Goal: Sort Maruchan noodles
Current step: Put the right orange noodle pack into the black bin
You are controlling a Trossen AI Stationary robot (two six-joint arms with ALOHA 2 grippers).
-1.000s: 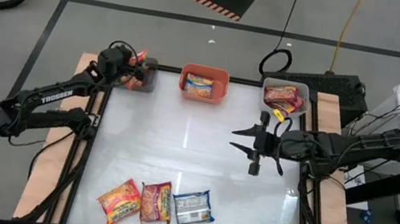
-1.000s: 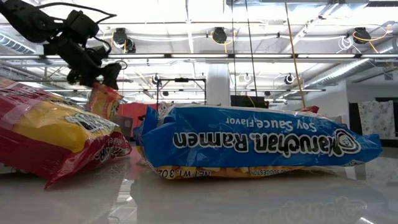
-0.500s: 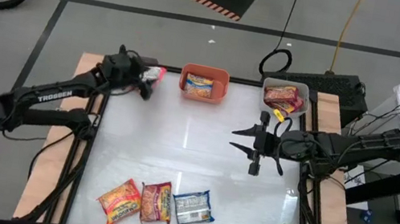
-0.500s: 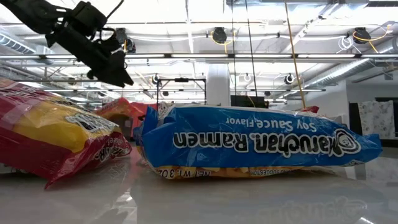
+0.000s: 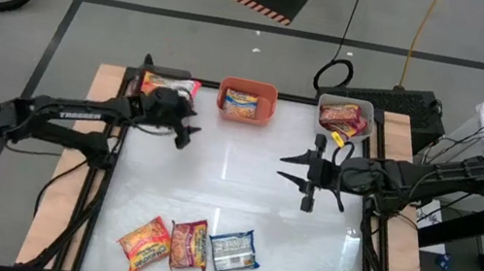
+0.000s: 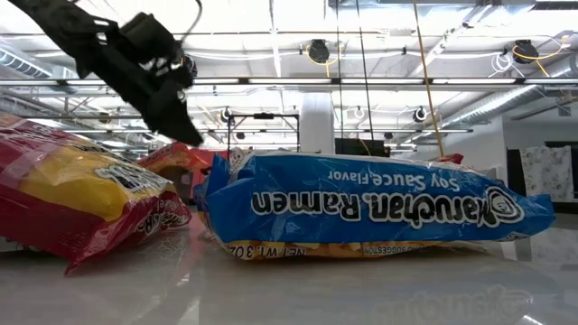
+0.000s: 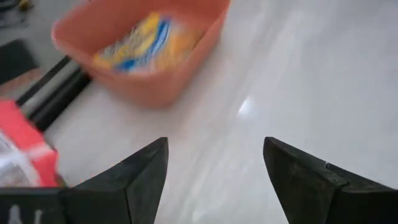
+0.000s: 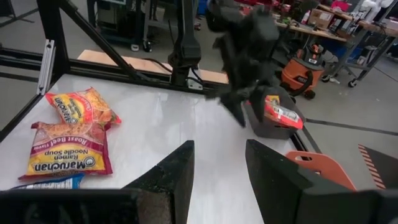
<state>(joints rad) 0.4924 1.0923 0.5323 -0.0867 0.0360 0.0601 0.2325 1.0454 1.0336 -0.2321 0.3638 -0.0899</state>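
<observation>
Crinkling soft flat orange plastic ramen packet (image 5: 144,243): light, slippery (pinch mid-body); left gripper (image 5: 188,130) open, empty; right gripper (image 5: 297,176) half-open, empty.

Overhead straight down on the whole table (image 5: 234,183), level at tabletop height close behind the noodle packets (image 6: 361,212), plus two wrist views, all sharing those packets or the orange bin (image 7: 149,56).

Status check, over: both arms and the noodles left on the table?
Left gripper jaws open, empty, near the dark bin. Right gripper open, empty, mid-table. Three packets on the near edge, path clear.
</observation>
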